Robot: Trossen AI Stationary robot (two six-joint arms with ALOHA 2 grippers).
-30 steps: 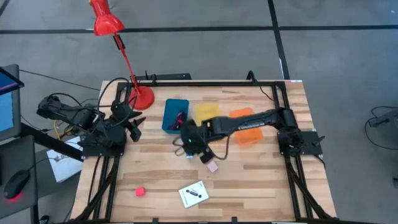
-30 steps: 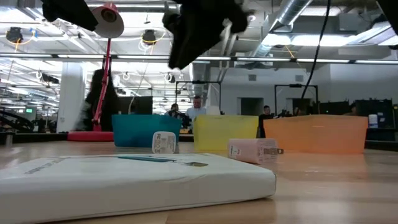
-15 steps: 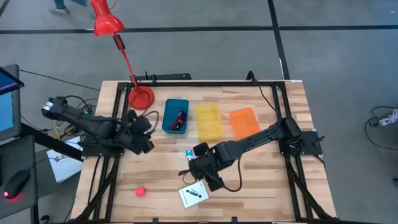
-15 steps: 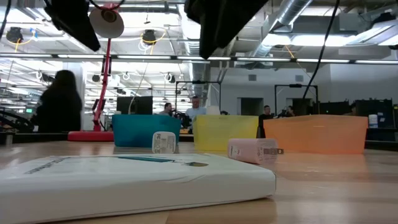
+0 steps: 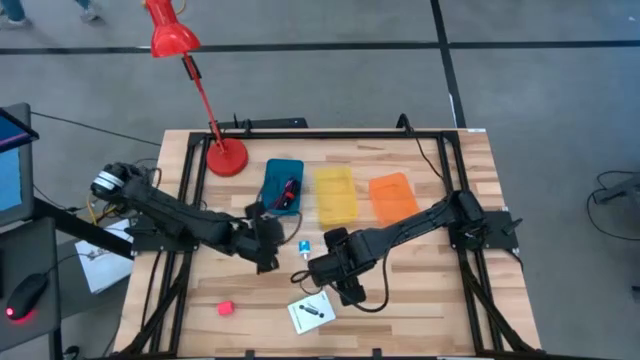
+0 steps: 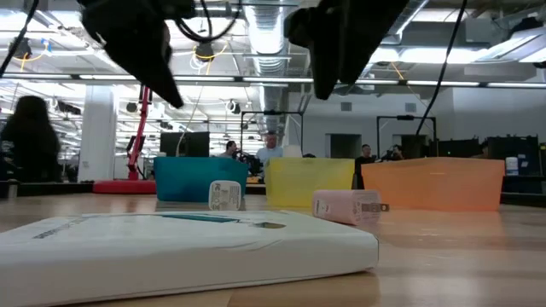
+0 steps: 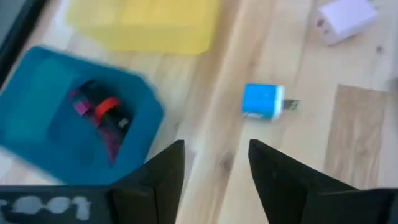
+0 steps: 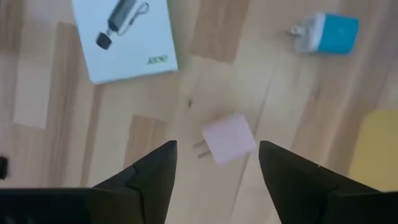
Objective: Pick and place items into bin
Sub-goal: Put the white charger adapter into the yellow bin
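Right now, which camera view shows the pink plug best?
The right wrist view: the pink plug lies whole and large on the wood, prongs visible, beyond the open right gripper. The low view shows it side-on. The left wrist view catches only part at an edge. In the high view the right arm hides it.

Looked like a robotics lab or open-plan industrial workspace. Wooden-slat worktop (image 5: 420, 300) bolted inside a black metal frame (image 5: 330, 133), set on a grey concrete floor (image 5: 540, 70) marked with dark lines. Red desk lamp (image 5: 190, 60) standing at the far left corner. Monitor edge (image 5: 12, 170) and computer mouse (image 5: 25, 296) on a side desk at the left. Across the room: exposed silver ducts (image 6: 401, 21) and pipes overhead, strip lights, more black frames (image 6: 273, 128), screens, and several people (image 6: 30, 145) seated or standing at far workstations.
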